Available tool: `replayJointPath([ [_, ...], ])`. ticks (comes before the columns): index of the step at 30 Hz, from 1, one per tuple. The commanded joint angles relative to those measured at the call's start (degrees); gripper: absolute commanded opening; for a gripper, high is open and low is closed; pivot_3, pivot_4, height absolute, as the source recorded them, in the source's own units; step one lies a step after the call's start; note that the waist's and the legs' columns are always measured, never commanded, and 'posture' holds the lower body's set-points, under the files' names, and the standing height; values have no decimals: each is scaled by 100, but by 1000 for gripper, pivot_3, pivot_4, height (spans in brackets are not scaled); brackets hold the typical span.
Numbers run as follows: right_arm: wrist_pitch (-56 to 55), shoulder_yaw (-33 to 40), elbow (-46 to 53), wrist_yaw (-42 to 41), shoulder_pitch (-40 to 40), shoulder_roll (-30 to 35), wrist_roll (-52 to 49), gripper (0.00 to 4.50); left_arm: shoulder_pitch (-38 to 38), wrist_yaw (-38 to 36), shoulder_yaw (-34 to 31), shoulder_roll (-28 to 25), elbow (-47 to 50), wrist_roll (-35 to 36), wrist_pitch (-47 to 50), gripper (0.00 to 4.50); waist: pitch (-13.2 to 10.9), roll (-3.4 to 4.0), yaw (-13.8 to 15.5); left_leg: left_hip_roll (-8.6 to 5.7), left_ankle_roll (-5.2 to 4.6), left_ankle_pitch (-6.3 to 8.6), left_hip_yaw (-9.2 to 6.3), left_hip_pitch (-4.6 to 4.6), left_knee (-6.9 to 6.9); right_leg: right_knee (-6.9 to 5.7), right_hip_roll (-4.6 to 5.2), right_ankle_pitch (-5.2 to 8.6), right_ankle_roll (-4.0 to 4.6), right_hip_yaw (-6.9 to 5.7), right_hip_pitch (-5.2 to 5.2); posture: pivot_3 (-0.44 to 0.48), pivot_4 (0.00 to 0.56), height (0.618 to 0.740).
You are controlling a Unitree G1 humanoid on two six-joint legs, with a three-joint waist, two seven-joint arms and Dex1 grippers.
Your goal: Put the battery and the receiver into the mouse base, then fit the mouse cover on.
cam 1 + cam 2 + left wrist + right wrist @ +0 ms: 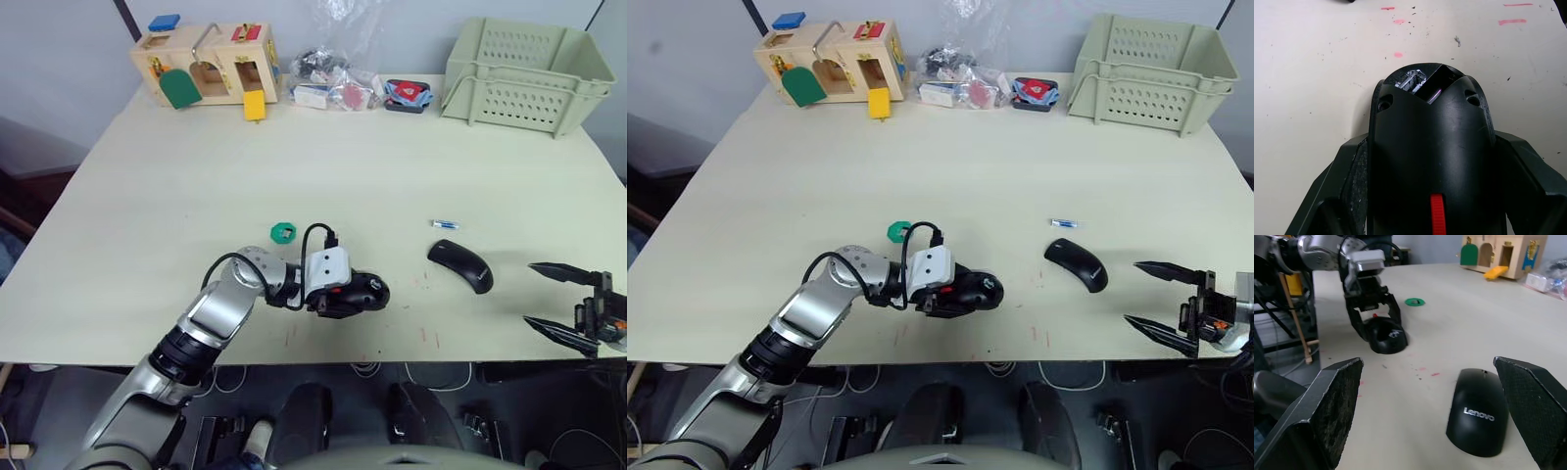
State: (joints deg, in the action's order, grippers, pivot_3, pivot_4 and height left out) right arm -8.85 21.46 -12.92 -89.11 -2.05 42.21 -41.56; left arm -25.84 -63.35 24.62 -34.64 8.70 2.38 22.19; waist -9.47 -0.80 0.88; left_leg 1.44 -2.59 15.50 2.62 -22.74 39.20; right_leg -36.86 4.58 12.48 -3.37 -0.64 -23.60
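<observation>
- My left gripper [345,300] is squeezed around the mouse base [361,291], low in the middle of the left eye view. I think I hold it so it will not slide when parts go in.
- In the left wrist view my black fingers [1347,181] hug both sides of the base, and its open slot faces away from me.
- My right gripper [563,305] is wide apart and holds nothing, at the lower right edge of the left eye view. It looks ready to pick something up.
- The mouse cover [460,263] lies on the worktop [392,166], right of the middle and near that free gripper.
- The battery [445,224] lies just above the cover, a little apart from it.
- A green disc [283,232] sits just up and left of my left gripper.
- I cannot find the receiver. There is something shiny inside the slot, but I cannot tell what it is.
- My fingers hide the sides of the base, and its near end is cut off in the left wrist view.
</observation>
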Motion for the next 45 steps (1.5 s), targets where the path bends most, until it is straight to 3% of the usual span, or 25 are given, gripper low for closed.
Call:
replayJointPath([
  [1, 108, 181, 48, 482, 132, -23, 135, 4500, 44, 71, 49, -4, -91, -125, -95, 2908, 2, 3, 0, 0, 0, 0, 0, 1, 0, 0, 0, 0, 0, 0, 0, 0, 150, 740],
  [6, 518, 7, -131, 1708, 644, 71, 787, 4500, 73, 37, 51, -13, -30, -100, -118, 2908, 4, 7, -2, -2, 0, 0, 1, 1, 0, 0, 1, 0, 0, 1, 0, 0, 150, 740],
  [14, 1026, -1055, -887, 2512, 2108, 243, 2192, 4500, 50, 9, 63, -21, 1, -98, -82, 2908, 6, 12, -5, -3, 0, 0, 9, 1, 0, 0, -1, -1, -1, 1, 0, 0, 150, 740],
  [28, 256, -2147, -3600, 2256, 4435, -347, 3398, 4500, -2, -16, 65, 22, -26, -72, -1, 2908, 5, 13, -19, -6, 0, -1, 17, -4, 0, 3, 0, -2, -2, -1, 0, 0, 150, 740],
  [41, 137, -2508, -4752, 2326, 5261, -740, 4045, 4500, 102, 37, 33, -4, 85, -66, 82, 2908, 4, 16, -27, -7, 0, -1, 17, -5, 0, 4, 2, -4, -4, -1, 0, 0, 150, 740],
  [45, 88, -2483, -4854, 2294, 5294, -759, 4087, 3327, 117, 26, 26, -32, 120, -66, 103, 2908, 4, 16, -43, -7, 0, -1, 17, -3, 0, 3, 1, -4, -4, -1, 0, 0, 150, 740],
])
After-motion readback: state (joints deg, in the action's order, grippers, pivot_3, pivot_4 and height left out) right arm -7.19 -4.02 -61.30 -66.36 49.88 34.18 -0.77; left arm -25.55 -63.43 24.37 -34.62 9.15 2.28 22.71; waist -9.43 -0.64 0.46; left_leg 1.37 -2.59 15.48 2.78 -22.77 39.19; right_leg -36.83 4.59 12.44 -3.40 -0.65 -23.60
